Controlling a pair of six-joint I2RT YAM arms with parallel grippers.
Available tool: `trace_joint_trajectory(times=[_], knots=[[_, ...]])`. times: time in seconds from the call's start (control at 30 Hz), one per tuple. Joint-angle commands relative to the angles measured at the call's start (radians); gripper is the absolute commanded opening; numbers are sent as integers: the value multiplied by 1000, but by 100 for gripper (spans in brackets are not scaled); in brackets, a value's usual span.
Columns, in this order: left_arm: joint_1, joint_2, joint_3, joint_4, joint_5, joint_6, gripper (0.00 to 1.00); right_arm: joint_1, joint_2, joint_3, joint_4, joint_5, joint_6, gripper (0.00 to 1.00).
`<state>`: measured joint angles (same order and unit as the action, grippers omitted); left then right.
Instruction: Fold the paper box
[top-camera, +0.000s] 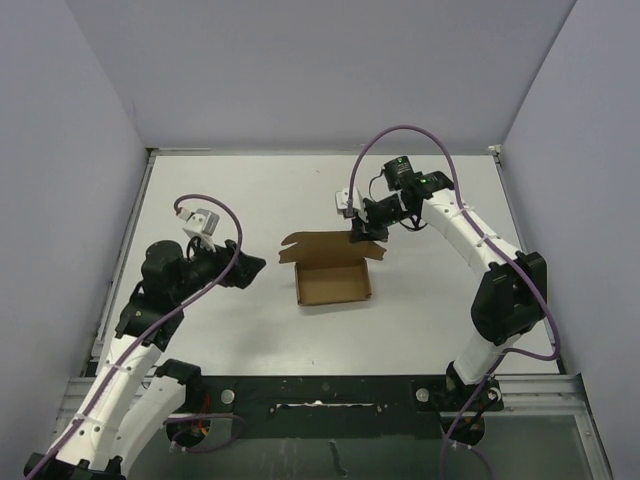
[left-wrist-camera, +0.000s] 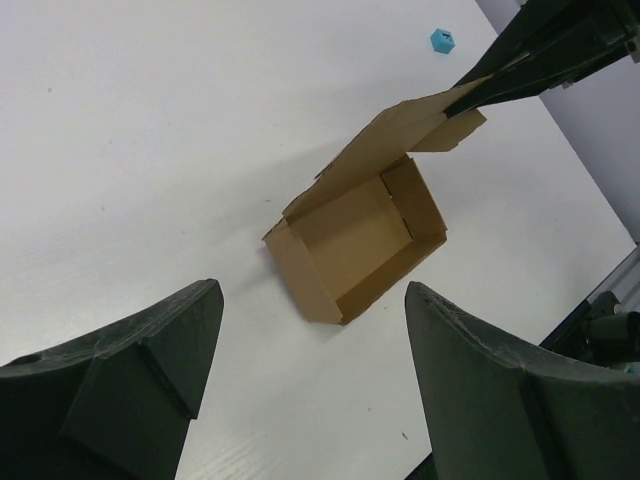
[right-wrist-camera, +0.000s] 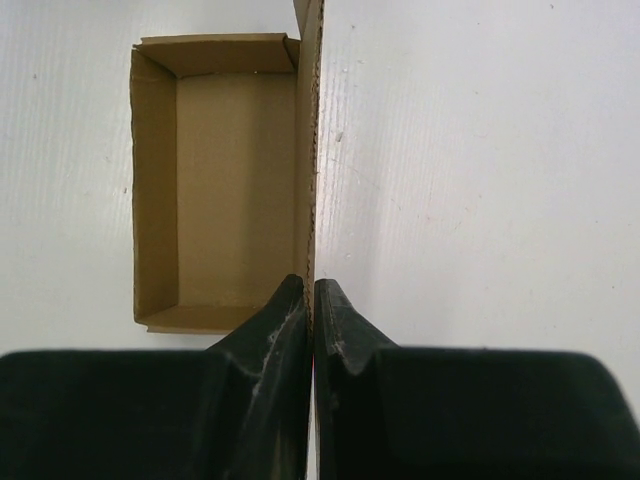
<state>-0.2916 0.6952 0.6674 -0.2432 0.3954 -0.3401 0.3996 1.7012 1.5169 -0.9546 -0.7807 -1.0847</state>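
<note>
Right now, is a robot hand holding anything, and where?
The right gripper pinches the paper box by its lid flap's edge; the left gripper holds nothing.

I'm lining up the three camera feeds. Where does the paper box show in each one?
Top external: paper box at the centre of the frame.
Left wrist: paper box just right of centre, seen at an angle.
Right wrist: paper box upper left, its open inside facing the camera.
Shared landmark: the right gripper pinching the raised lid flap.
</note>
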Motion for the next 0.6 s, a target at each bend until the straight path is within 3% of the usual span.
trace_joint_trajectory(times=[0.0,0.3,0.47,0.57], knots=[[6,-40,-1,-95,-88,-73,71,-4,-12,50,-13,-47,-6,0],[6,29,-23,-100,-154,-96,55,-5,-2,76,-33,-52,-6,0],[5,79,-61,2,-141,-104,39,-4,20,108,-62,-51,-12,0],[4,109,-89,98,-116,-99,36,-4,17,108,-61,-48,-11,0]])
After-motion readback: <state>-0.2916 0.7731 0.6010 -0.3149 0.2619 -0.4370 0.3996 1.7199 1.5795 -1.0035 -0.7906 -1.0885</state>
